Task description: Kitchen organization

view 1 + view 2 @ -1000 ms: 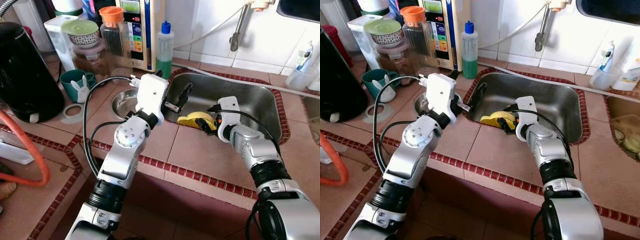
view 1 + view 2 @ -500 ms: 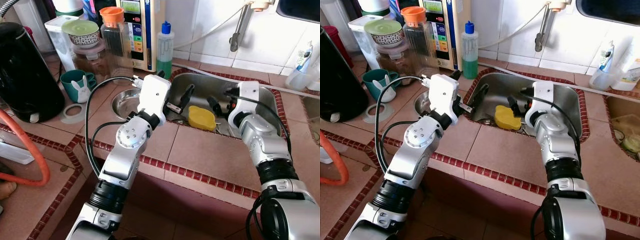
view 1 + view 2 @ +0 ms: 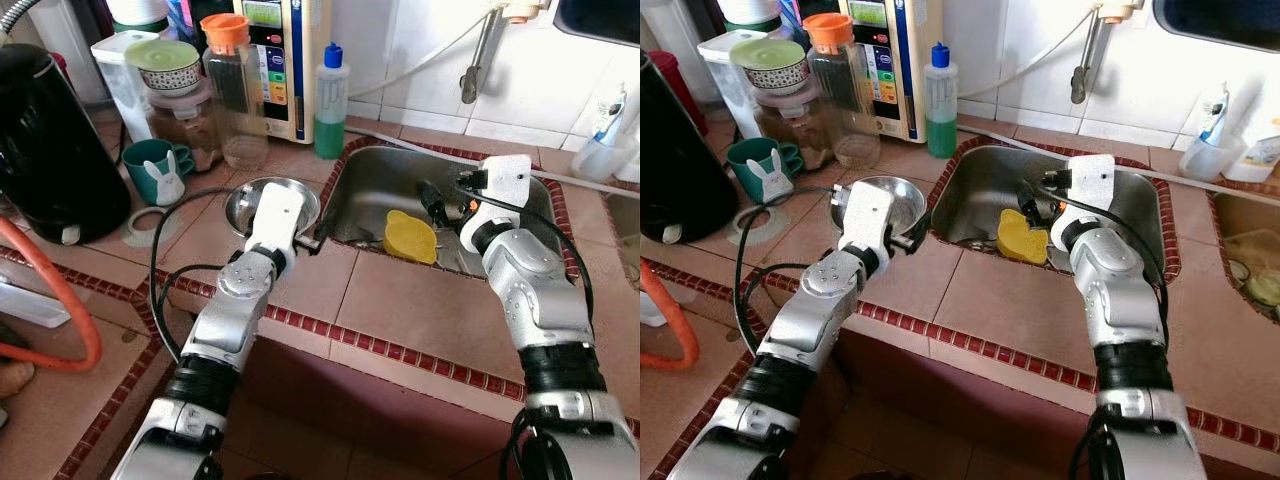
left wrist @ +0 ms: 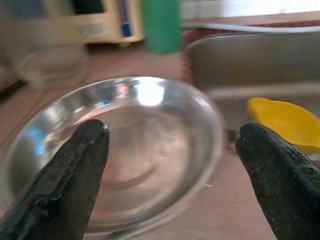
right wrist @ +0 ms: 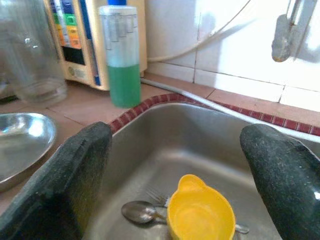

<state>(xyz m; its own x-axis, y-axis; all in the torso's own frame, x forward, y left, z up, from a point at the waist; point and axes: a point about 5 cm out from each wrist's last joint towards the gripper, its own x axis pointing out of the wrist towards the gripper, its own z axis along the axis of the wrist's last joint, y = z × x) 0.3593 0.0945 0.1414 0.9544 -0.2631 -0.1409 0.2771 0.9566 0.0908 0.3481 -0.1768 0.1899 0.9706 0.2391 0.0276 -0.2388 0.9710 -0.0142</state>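
Note:
A yellow cup [image 3: 410, 237] stands tilted in the steel sink [image 3: 380, 180], beside a spoon [image 5: 137, 211] and a fork. My right gripper [image 3: 432, 205] hovers open above the sink, just behind the cup, with nothing between its fingers. A shallow steel bowl [image 3: 902, 200] rests on the tiled counter left of the sink. My left gripper [image 4: 175, 145] is low over that bowl's near rim, open, its two fingers [image 4: 75, 175] spread above the bowl without gripping it.
A green soap bottle [image 3: 330, 100], a glass jar with an orange lid [image 3: 232, 90], a teal mug [image 3: 152, 165] and a water dispenser [image 3: 272, 60] line the back of the counter. A black appliance [image 3: 50, 140] and an orange hose [image 3: 70, 300] are at the left.
My right gripper let go of the yellow cup, which now sits in the sink, and drew up and back. My left arm dropped from the sink edge down to the steel bowl.

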